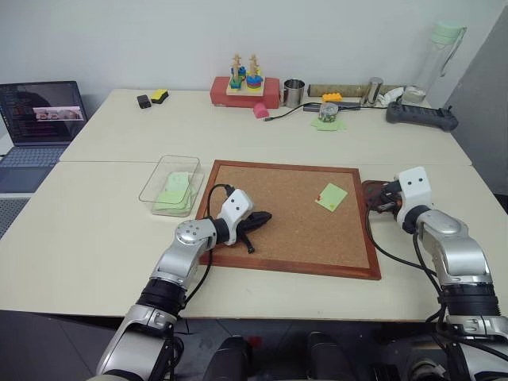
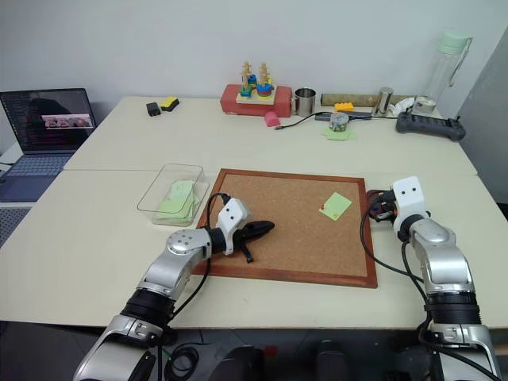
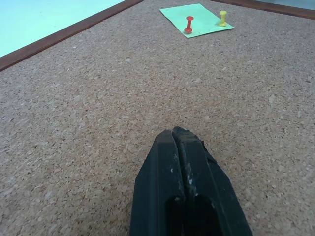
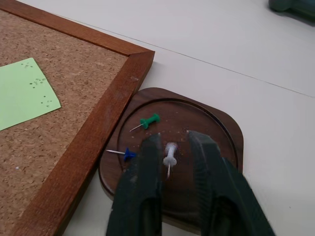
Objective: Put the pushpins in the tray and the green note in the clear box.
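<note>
The green note (image 1: pixel 331 197) lies on the cork board, pinned by a red pushpin (image 3: pixel 189 24) and a yellow pushpin (image 3: pixel 223 17). My left gripper (image 1: pixel 266 217) rests shut on the board, well short of the note, with nothing in it. The dark wooden tray (image 4: pixel 216 123) sits just off the board's right edge. It holds a green pin (image 4: pixel 147 121) and a blue pin (image 4: pixel 127 154). My right gripper (image 4: pixel 172 140) hangs over the tray, open, and a white pin (image 4: pixel 170 150) sits loose between its fingers. The clear box (image 1: pixel 151 186) stands left of the board with green notes inside.
The wood-framed cork board (image 1: pixel 294 238) takes up the table's middle. A laptop (image 1: pixel 40 119) is at the far left. Along the back stand a red toy stand (image 1: pixel 244 89), a metal cup (image 1: pixel 294 92), a small jar on green paper (image 1: pixel 328 113) and a power strip (image 1: pixel 421 117).
</note>
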Controlling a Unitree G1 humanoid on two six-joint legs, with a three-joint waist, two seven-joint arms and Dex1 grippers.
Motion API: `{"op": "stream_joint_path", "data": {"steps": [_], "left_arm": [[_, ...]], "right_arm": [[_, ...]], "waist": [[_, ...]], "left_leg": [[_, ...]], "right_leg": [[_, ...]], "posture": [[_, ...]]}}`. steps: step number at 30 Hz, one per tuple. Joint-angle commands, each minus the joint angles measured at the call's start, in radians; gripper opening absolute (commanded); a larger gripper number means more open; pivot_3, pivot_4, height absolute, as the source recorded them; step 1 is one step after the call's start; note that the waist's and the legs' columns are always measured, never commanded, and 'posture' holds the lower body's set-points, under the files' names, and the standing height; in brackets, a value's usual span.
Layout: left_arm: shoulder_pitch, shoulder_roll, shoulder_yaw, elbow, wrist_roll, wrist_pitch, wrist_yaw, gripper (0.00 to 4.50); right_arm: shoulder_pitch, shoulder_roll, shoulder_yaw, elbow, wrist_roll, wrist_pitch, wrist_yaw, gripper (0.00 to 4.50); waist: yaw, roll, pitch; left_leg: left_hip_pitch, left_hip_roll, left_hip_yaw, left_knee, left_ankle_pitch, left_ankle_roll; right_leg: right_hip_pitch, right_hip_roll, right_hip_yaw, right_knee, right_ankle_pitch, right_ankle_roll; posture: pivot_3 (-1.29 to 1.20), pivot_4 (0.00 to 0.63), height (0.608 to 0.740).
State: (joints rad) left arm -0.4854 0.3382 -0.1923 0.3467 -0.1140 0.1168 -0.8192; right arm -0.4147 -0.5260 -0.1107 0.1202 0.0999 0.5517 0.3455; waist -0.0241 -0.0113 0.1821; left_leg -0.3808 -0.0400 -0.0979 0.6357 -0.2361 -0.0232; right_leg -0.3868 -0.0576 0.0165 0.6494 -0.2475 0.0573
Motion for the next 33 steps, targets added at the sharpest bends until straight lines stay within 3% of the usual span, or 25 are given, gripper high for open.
{"op": "stream_joint_path", "data": {"steps": [1,6,15,24,33], "left_arm": [[0.014,0.006,-0.009,0.026,0.028,0.010,0.009,0.00],[0.023,0.010,-0.004,0.018,0.025,0.012,0.009,0.00],[0.040,0.026,0.001,-0.004,0.015,0.016,-0.015,0.00],[0.036,0.031,0.002,-0.001,0.021,0.017,-0.025,0.00],[0.060,0.032,0.000,-0.026,0.022,0.025,-0.017,0.00]], "right_arm": [[-0.027,0.002,-0.024,-0.032,0.007,-0.031,-0.004,1.82],[-0.027,-0.014,-0.054,-0.097,0.045,-0.037,0.032,2.70],[0.096,-0.062,0.052,-0.343,0.195,-0.047,0.338,2.70],[0.008,0.052,0.164,-0.097,0.117,-0.168,0.330,2.70],[-0.016,0.075,0.142,0.038,0.113,-0.243,0.345,2.70]], "waist": [[0.000,0.000,0.000],[0.000,0.000,0.000],[-0.003,0.000,0.000],[-0.006,0.000,0.000],[-0.006,0.000,0.000]], "left_leg": [[0.000,0.000,0.000,0.000,0.000,0.000],[0.000,0.000,0.000,0.000,0.000,0.000],[0.000,0.001,-0.001,-0.001,0.000,0.000],[-0.001,0.001,-0.003,-0.001,0.000,0.000],[0.000,0.001,-0.004,-0.002,0.000,0.000]], "right_leg": [[0.000,0.000,0.000,0.000,0.000,0.000],[0.000,0.000,0.000,0.000,0.000,0.000],[0.000,0.001,-0.001,-0.002,0.000,0.000],[-0.001,0.001,0.000,-0.002,0.000,0.000],[-0.001,0.001,0.000,-0.002,0.001,-0.001]], "posture": [[0.00,0.150,0.740],[0.00,0.150,0.740],[0.00,0.150,0.740],[0.00,0.150,0.740],[0.00,0.150,0.740]]}}
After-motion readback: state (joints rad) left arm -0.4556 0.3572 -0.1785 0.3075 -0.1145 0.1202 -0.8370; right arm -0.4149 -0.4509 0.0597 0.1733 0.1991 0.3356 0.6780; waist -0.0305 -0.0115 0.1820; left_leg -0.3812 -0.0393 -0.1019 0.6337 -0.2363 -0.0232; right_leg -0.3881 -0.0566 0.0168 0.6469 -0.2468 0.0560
